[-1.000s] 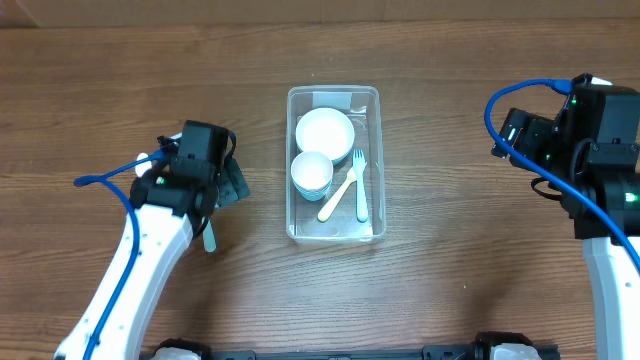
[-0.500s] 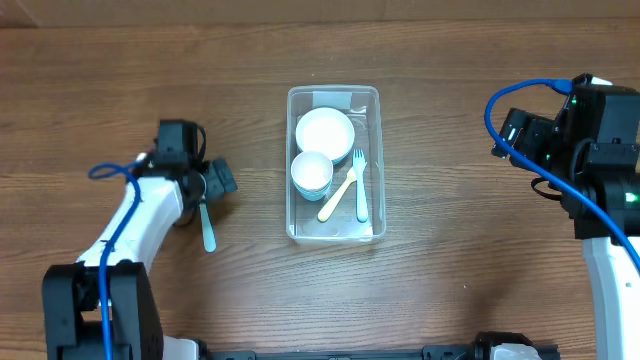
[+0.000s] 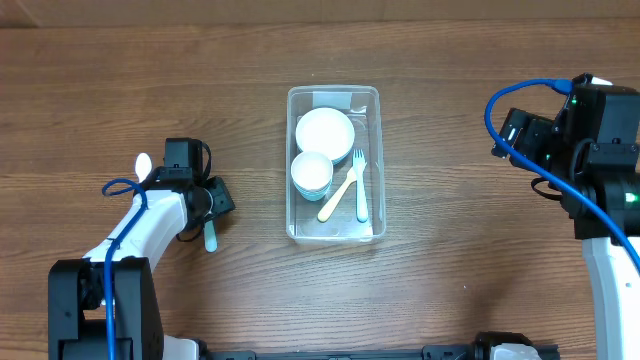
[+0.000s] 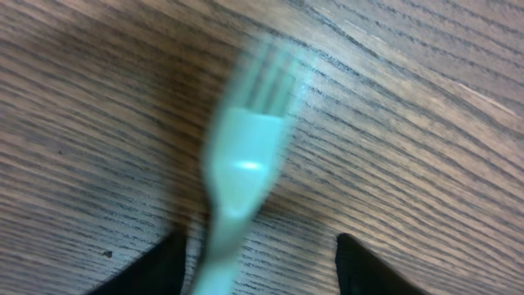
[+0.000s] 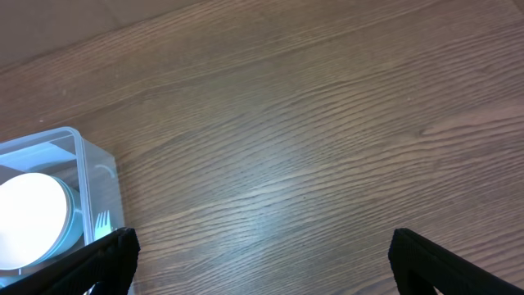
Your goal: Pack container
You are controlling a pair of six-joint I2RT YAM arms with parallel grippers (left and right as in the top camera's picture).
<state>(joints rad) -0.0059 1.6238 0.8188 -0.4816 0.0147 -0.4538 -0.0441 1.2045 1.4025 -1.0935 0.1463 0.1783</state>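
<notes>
The clear container (image 3: 372, 110) stands mid-table and holds a white bowl (image 3: 325, 130), a white cup (image 3: 311, 172), a yellow utensil (image 3: 335, 198) and a pale blue fork (image 3: 360, 190). To its left a teal fork (image 3: 209, 239) lies on the wood. My left gripper (image 3: 214, 199) is low over it. In the left wrist view the blurred teal fork (image 4: 244, 156) runs its handle between the dark fingertips (image 4: 155, 270), close to the left one, with a gap to the right one. The left gripper (image 4: 260, 274) is open around the handle. My right gripper (image 5: 262, 266) is wide open over bare wood.
A white spoon bowl (image 3: 143, 163) shows beside the left arm. The right arm (image 3: 590, 130) is at the table's right edge, well away from the container. The container's corner with the white bowl (image 5: 33, 213) shows at the left of the right wrist view.
The left arm has swung down and toward the front, settling its gripper over the teal fork, and its jaws have narrowed. The white spoon has come into view. The right arm is unmoved.
</notes>
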